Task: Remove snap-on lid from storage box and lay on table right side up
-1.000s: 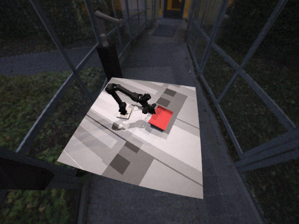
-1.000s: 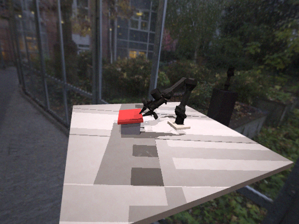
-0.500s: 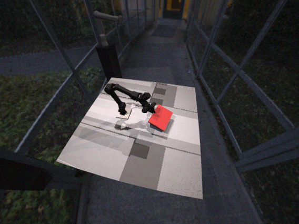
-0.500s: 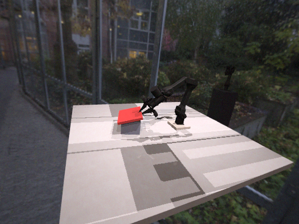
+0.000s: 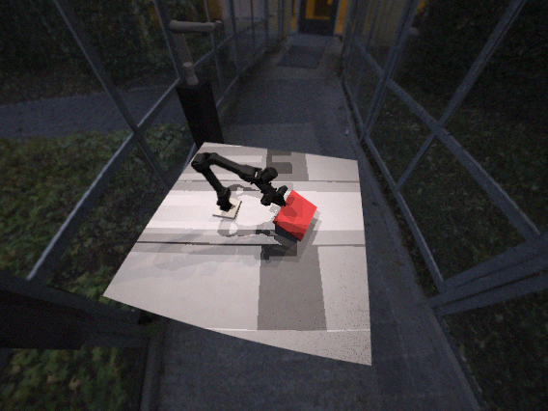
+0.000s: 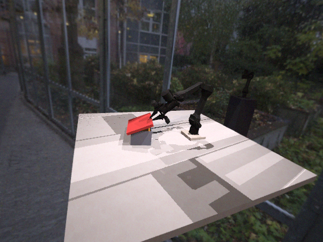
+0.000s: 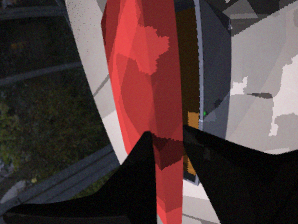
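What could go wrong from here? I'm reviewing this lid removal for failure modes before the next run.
The hand pinches only one edge of the red lid, so the tilted lid might slip or swing out.

The lid's far side looks still seated on the box while the near side is raised; pulling further could drag or tip the box.

Tilted this steeply, the lid may land on edge or flip rather than lie flat on the table.

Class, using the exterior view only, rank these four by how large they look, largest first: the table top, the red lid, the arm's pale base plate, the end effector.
1. Table top.
2. Red lid, one edge raised off the box.
3 and 4. Pale base plate and end effector, shut on the lid's edge: they look alike, so unranked.
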Action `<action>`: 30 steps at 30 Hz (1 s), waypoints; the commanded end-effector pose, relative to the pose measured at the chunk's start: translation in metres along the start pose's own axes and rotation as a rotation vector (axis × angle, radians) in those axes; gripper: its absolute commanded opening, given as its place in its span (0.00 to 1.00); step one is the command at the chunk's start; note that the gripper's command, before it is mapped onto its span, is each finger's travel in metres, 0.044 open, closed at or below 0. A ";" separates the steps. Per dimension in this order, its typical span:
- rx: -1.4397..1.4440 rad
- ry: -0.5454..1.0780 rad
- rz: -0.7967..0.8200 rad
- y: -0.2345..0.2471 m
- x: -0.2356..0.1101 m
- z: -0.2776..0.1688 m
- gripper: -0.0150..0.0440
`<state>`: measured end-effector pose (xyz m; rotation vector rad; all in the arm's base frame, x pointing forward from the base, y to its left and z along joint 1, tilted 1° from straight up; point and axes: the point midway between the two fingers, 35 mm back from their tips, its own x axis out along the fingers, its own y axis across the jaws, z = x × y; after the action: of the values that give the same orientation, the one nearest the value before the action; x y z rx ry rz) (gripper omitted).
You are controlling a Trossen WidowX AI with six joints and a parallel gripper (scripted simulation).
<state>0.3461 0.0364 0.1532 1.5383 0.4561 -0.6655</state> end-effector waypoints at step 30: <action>0.002 0.005 0.016 0.050 -0.017 -0.001 0.25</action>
<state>0.3630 0.0343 0.1920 1.5384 0.4563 -0.6657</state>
